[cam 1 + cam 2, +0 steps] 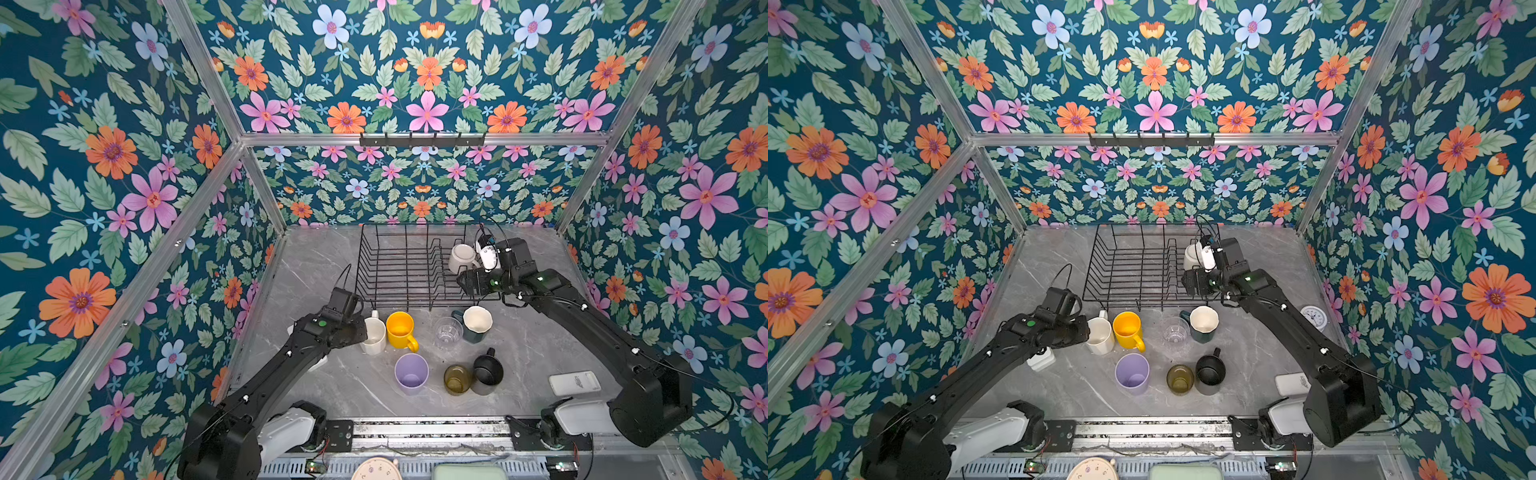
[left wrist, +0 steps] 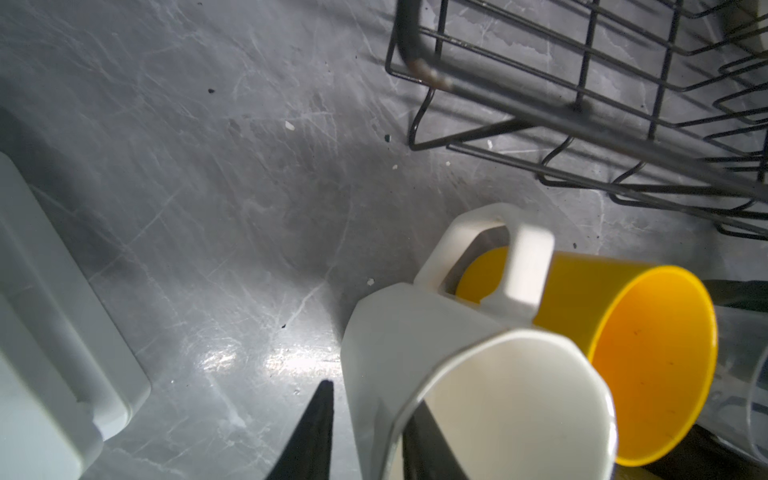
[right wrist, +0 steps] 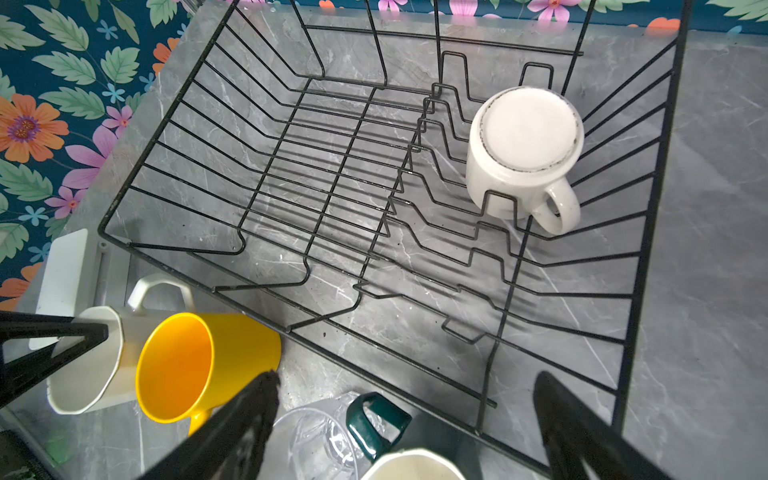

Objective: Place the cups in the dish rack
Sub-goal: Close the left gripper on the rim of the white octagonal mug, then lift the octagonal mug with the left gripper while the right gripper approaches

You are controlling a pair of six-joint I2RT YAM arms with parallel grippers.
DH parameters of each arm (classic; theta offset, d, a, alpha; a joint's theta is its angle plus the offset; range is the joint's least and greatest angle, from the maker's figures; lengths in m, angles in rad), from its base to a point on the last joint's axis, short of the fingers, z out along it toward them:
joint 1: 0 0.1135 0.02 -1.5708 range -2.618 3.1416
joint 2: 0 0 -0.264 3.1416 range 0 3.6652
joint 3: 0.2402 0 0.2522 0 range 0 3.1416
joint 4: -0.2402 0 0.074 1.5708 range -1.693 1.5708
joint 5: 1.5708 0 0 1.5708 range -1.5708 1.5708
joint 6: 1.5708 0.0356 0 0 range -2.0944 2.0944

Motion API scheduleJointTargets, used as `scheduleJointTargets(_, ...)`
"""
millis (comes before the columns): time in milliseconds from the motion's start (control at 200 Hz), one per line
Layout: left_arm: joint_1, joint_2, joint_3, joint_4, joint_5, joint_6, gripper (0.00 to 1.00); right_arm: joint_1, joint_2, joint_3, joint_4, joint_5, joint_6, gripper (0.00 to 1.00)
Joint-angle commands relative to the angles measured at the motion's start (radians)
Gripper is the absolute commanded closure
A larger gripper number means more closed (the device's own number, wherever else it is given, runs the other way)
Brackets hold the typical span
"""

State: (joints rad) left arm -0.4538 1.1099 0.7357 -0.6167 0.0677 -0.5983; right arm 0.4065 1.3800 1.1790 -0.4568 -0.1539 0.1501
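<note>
The left gripper [image 2: 374, 399] stood part-open astride the wall of the white mug [image 2: 415, 332], one finger inside, not yet clamped. A firm pinch was required before a vertical lift, clearing the yellow mug [image 2: 623, 332] just beyond. The dish rack [image 2: 582, 104] lay farther ahead. The right gripper [image 3: 405, 378] gaped empty.

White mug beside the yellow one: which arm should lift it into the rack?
Left. The left fingers straddle the wall of the white mug, one inside, one outside; the right fingers hang open over the rack.
</note>
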Motion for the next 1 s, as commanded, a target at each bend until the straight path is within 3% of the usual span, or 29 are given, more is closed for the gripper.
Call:
scheduleJointTargets(0, -0.003, 0.001, -0.001, 0.017, -0.012, 0.000, 0.72, 0.001, 0.003, 0.011, 0.014, -0.007, -0.005, 0.05)
scheduleJointTargets(510, -0.003, -0.025, 0.001, -0.034, -0.029, -0.001, 1.00, 0.001, 0.003, 0.000, 0.040, -0.019, -0.006, 0.05)
scheduleJointTargets(760, -0.004, -0.107, 0.018, -0.126, -0.055, -0.011, 1.00, 0.002, 0.018, 0.013, 0.060, -0.057, 0.005, 0.05)
scheduleJointTargets(995, -0.005, -0.306, 0.070, -0.108, -0.043, -0.007, 1.00, 0.001, 0.004, 0.002, 0.082, -0.092, 0.025, 0.05)
